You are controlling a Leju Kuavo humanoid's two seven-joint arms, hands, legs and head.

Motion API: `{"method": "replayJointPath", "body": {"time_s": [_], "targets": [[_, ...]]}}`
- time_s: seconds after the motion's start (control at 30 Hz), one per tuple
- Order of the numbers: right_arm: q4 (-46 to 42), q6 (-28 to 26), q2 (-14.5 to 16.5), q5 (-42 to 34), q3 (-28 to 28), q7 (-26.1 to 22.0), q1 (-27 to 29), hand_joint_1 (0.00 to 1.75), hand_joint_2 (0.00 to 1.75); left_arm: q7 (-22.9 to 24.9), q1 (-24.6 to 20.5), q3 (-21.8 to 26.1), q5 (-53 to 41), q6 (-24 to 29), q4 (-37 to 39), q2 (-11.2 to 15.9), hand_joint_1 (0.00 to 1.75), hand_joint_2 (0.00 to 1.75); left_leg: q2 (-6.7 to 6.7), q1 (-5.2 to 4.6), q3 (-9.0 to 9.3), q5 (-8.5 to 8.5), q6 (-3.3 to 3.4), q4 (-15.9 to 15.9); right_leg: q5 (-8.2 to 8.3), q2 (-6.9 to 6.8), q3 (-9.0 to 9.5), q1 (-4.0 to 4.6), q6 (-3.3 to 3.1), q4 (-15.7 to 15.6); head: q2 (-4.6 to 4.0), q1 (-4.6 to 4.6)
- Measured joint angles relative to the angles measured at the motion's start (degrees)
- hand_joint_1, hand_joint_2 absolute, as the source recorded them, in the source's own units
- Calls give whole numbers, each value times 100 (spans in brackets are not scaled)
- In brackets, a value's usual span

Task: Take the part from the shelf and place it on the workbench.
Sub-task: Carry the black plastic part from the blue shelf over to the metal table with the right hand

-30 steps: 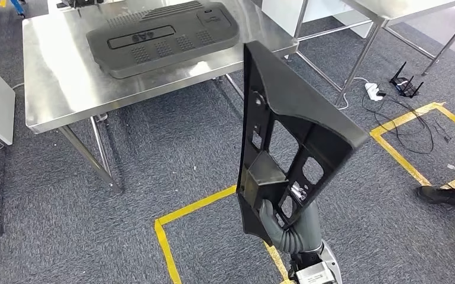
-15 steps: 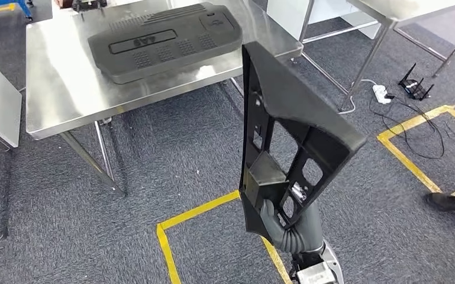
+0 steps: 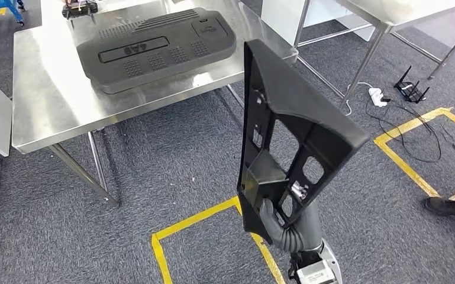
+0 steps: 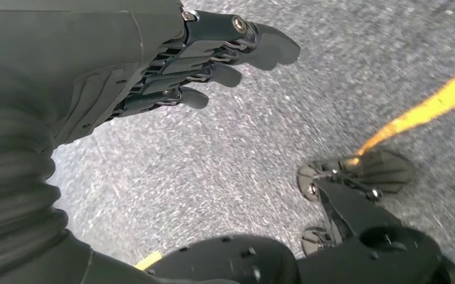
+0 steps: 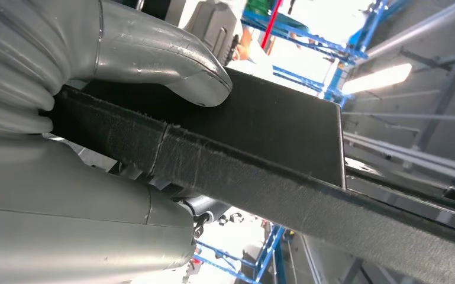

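1. A large black moulded plastic part (image 3: 296,127) with cut-out openings is held upright by the right hand (image 3: 281,222), which grips its lower end; in the right wrist view a thick grey thumb (image 5: 171,62) is seen pressed on the panel's flat face (image 5: 272,136).
2. The left hand (image 4: 171,65) is seen above grey carpet, its dark fingers (image 4: 236,41) apart and nothing held.
3. Yellow floor tape (image 3: 195,222) is laid on the carpet below the held part.
4. Beyond, a stainless steel workbench (image 3: 53,100) is seen, and a second dark grey ribbed panel (image 3: 154,47) lies flat on it.
5. At the far right, a white power strip (image 3: 377,93) and black cables (image 3: 414,127) lie on the floor.
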Motion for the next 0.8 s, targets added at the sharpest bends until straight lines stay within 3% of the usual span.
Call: {"method": "replayJointPath", "body": {"time_s": [0.1, 0.13, 0.2, 0.23, 0.27, 0.3, 0.37, 0.4, 0.47, 0.53, 0.6, 0.67, 0.73, 0.77, 0.8], "targets": [[-7, 0, 1, -1, 2, 4, -6, 175, 175, 0, 2, 0, 0, -5, -5, -13, 0, 175, 4, 52, 140, 0, 92, -113, -122, -16, -111, -2, 62, 249, 0, 15], [-8, 0, -1, -2, 2, 5, -12, 175, 175, 0, -2, 0, 0, -7, -7, -16, 0, 175, 4, 73, 180, -11, 121, -138, -219, -21, -272, -11, 66, 537, 0, 27], [-5, 0, -7, -5, 2, 9, -20, 175, 175, 0, -14, 0, 0, -9, -8, -14, 0, 175, -6, 76, 221, -64, 151, -144, -433, -23, -765, -46, 81, 1312, 0, 44], [-3, 0, -10, -5, 2, 10, -18, 175, 175, 0, -14, 0, 0, -10, -7, -16, 0, 175, -14, 78, 247, -96, 149, -144, -464, -24, -978, -70, 114, 1571, 0, 47], [-1, 0, -14, -5, 2, 11, -16, 175, 175, 0, -9, 0, 0, -11, -7, -17, 0, 175, -22, 81, 286, -134, 141, -143, -400, -26, -1096, -92, 170, 1637, 0, 47], [0, 0, -16, -6, 2, 12, -16, 175, 175, 0, -5, 0, 0, -13, -7, -20, 0, 175, -31, 89, 341, -177, 125, -143, -232, -31, -1083, -112, 245, 1454, 0, 48], [2, 0, -19, -9, 4, 13, -17, 175, 175, 0, 0, 0, 0, -16, -7, -25, 0, 175, -47, 105, 458, -277, 72, -145, 224, -62, -803, -145, 379, 668, 0, 53], [4, 0, -19, -13, 5, 13, -19, 175, 175, 0, -6, 0, 0, -17, -7, -25, 0, 175, -54, 97, 497, -335, 33, -144, 372, -72, -649, -144, 382, 326, 0, 58], [10, 0, -21, -19, 4, 14, -21, 175, 175, 0, -15, 0, 0, -11, -6, -18, 0, 175, -60, 78, 536, -417, -37, -160, 434, -77, -498, -115, 278, 56, 0, 59], [11, 0, -22, -22, 1, 16, -21, 175, 175, 0, -22, 0, 0, -7, -8, -14, 0, 175, -51, 85, 587, -466, -94, -190, 388, -58, -453, -106, 159, 43, 0, 54], [10, 0, -17, -24, -2, 16, -22, 175, 175, -3, -28, 0, 0, -7, -11, -16, 0, 175, -28, 99, 553, -580, -143, 6, 329, -54, -362, -135, 57, 23, 0, 36], [10, 0, -14, -25, -1, 16, -23, 175, 175, -6, -29, 0, 0, -7, -11, -21, 0, 175, -9, 103, 214, -855, -176, 690, 251, -63, -251, -144, -39, 15, 0, 14], [13, 0, -15, -25, 0, 16, -20, 175, 175, -4, -21, 0, 0, -7, -10, -22, 0, 175, -5, 104, -307, -1057, -186, 1464, 163, -62, -150, -128, -79, 15, 1, 10], [14, 0, -15, -25, 0, 16, -17, 175, 175, -3, -10, 0, 0, -7, -10, -21, 0, 175, -5, 103, -483, -995, -181, 1622, 113, -49, -88, -122, -78, 15, 1, 9], [15, 0, -15, -25, 0, 16, -14, 175, 175, -3, 2, 0, 0, -7, -9, -20, 0, 175, -5, 103, -547, -788, -169, 1537, 56, -33, -6, -119, -71, 15, 1, 7]]}}
